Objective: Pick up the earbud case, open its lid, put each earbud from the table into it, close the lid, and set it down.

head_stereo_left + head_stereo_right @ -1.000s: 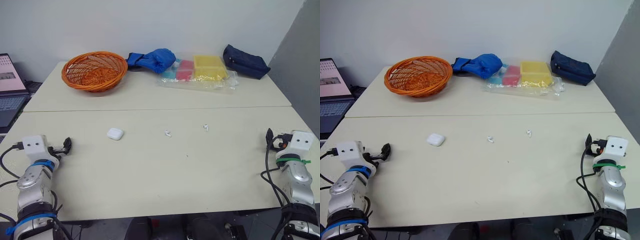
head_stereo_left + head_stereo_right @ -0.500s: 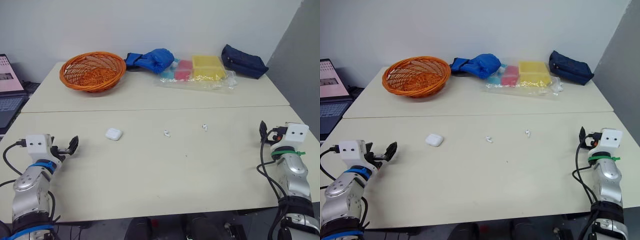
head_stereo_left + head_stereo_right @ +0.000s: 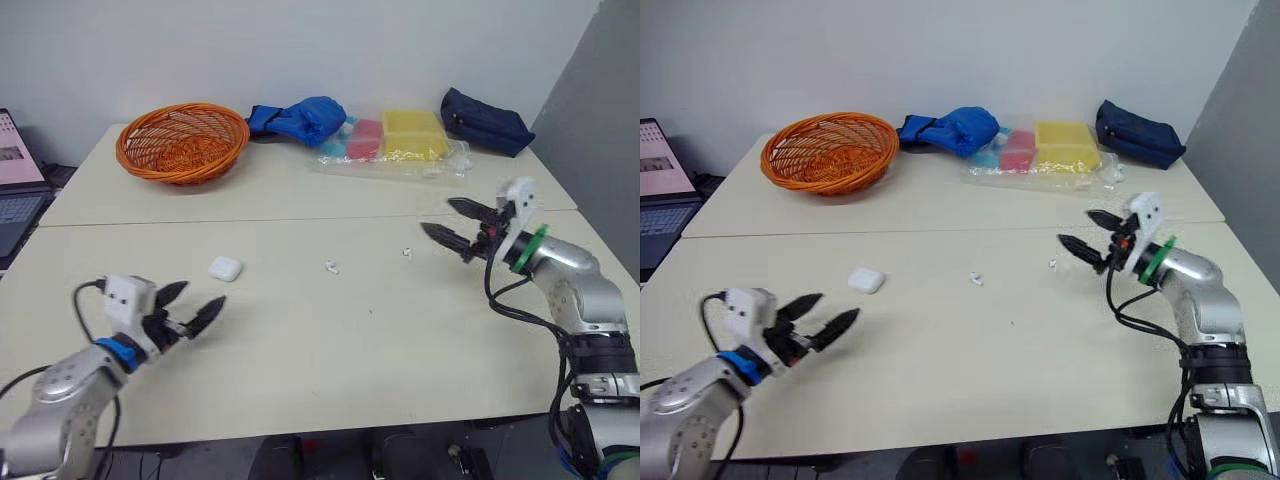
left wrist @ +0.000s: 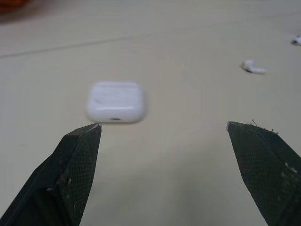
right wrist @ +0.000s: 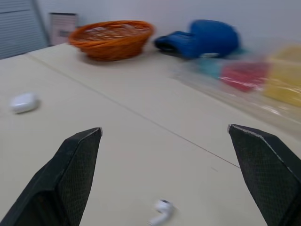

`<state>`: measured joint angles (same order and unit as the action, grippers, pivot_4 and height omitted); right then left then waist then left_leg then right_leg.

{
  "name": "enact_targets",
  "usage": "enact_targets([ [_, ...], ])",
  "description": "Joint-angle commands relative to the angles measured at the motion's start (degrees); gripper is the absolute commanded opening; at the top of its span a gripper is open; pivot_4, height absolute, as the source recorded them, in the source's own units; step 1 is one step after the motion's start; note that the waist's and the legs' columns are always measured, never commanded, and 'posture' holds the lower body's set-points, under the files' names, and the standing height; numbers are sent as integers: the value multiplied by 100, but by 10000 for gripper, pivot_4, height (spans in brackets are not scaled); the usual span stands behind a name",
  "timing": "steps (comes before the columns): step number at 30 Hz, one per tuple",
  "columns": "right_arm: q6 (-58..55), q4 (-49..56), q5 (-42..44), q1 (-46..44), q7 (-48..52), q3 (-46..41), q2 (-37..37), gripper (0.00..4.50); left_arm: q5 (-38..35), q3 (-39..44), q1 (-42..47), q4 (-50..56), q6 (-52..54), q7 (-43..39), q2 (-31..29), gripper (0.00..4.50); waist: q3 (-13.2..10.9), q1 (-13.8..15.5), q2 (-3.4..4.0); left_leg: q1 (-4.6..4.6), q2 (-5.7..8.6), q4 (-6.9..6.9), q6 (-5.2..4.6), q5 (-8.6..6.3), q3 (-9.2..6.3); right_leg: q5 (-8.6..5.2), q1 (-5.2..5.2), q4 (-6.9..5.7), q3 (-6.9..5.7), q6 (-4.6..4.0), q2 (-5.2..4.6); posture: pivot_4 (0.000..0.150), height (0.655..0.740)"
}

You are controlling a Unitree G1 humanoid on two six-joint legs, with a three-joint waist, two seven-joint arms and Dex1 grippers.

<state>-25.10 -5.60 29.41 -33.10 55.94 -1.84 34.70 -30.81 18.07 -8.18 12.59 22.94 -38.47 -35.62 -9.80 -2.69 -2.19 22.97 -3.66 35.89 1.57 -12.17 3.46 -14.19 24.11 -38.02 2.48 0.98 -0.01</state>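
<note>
Since the small white rounded plastic earbud case (image 3: 225, 268) lies closed on the pale beige desk (image 3: 350, 350), just ahead of the left gripper (image 3: 200, 296), whose fingers are spread wide and empty, that arm is plainly nearer. Two small white earbuds (image 3: 331, 266) lie rightward. The right gripper (image 3: 437, 216), also wide, hovers beside the farther one.

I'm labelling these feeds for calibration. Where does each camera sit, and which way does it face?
Left and right eye views: a stereo pair on the head, facing forward and down over the table; both arms show, left gripper and right gripper open.
Left wrist view: on the left wrist, facing along its two fingers at the earbud case.
Right wrist view: on the right wrist, facing along its fingers past an earbud toward the orange basket.
Shared: the earbud case appears in every view.
</note>
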Motion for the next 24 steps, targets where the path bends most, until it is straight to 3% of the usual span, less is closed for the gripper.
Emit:
enact_targets([
  [1, -845, 811, 583, -235, 508, 248, 79, 45000, 310, -150, 322, -270, -244, 86, 85, 44694, 0, 29, -2, 2, 0, 0, 0, 0, -1, -2, -1, 3, -1, -3, 0, 1500, 7400],
  [8, -1454, 1623, 766, -324, 684, 637, 74, 45000, 1007, -75, 1073, -1623, -1072, 385, 99, 44694, -2, 84, -5, 6, 3, 2, 0, -1, -4, -4, 3, 2, -10, -8, 8, 1500, 7400],
  [24, -1957, 2013, 962, -427, 577, 551, 182, 45000, 1298, -637, 2128, -3262, -1749, -221, 569, 44694, -1, 133, -6, 10, 3, 8, 0, -1, -5, -1, -1, 0, -17, -2, -1, 1500, 7400],
])
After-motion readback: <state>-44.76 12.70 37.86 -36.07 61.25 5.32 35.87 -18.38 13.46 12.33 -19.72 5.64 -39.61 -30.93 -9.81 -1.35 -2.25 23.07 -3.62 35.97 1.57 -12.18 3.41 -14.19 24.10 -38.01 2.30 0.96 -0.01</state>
